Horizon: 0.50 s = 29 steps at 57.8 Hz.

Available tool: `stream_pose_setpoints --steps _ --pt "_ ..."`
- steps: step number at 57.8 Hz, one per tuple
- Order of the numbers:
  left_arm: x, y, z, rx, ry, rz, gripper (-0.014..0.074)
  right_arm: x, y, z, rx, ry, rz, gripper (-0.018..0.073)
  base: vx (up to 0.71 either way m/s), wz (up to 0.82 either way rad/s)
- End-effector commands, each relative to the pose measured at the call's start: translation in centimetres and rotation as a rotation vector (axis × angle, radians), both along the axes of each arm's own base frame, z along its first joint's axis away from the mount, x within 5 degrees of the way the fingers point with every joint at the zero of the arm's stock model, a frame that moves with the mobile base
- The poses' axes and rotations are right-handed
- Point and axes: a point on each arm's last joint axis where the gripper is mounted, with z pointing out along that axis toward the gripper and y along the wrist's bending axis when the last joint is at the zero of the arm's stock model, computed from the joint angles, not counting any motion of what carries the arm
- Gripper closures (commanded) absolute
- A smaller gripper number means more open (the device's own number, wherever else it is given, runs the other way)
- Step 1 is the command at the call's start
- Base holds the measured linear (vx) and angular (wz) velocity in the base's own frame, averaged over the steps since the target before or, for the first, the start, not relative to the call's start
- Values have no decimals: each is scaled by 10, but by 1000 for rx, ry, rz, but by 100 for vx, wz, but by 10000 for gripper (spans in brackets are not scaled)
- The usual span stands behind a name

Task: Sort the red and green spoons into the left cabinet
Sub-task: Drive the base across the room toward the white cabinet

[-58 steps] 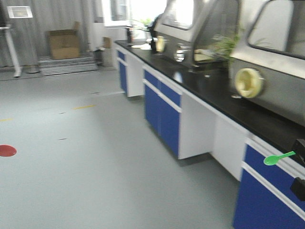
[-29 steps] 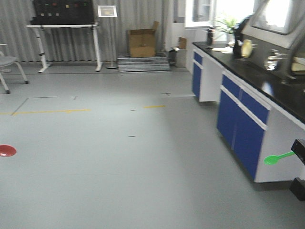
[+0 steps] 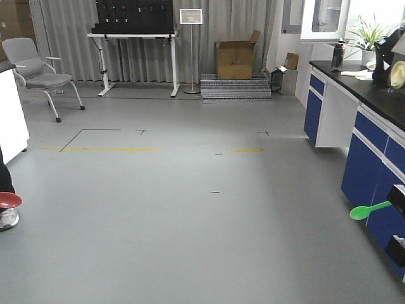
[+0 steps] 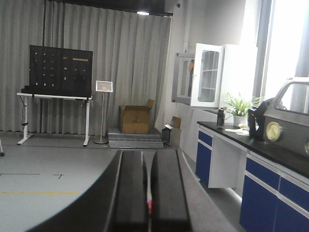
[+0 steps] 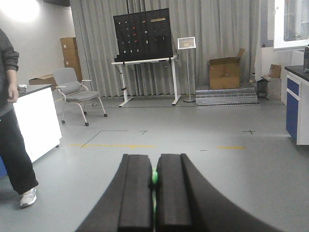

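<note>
The green spoon (image 3: 369,209) sticks out leftward at the right edge of the front view, its handle pinched in my right gripper (image 3: 398,199). The right wrist view shows those jaws (image 5: 154,162) shut on a green sliver of spoon (image 5: 154,176). The red spoon's bowl (image 3: 9,200) pokes in at the left edge of the front view; the hand holding it is out of that frame. In the left wrist view my left gripper (image 4: 148,157) is shut with a red sliver of spoon (image 4: 149,206) between its pads. The left cabinet is at the left edge of the front view.
A blue-and-white lab bench (image 3: 373,139) with a black top runs along the right. A person (image 5: 9,121) stands at the left beside a white counter (image 5: 34,121). At the back stand a grey chair (image 3: 38,66), a pegboard table (image 3: 134,25), a sign stand (image 3: 191,50) and a cardboard box (image 3: 235,57).
The front view has swung left: the lab bench slid to the right edge and the back wall, chair and table came into view. Both spoons stay in the same places in the frame.
</note>
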Motion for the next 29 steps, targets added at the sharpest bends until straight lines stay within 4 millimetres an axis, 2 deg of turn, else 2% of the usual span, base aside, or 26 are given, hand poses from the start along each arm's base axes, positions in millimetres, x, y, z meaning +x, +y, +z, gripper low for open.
stream_pose_setpoints --steps 1,29 --pt "-4 -1 18 -29 -102 -22 603 -2 3 19 21 -106 32 561 37 13" --pt "-4 -1 19 -29 -103 -22 604 -2 3 19 21 -107 33 561 42 4"
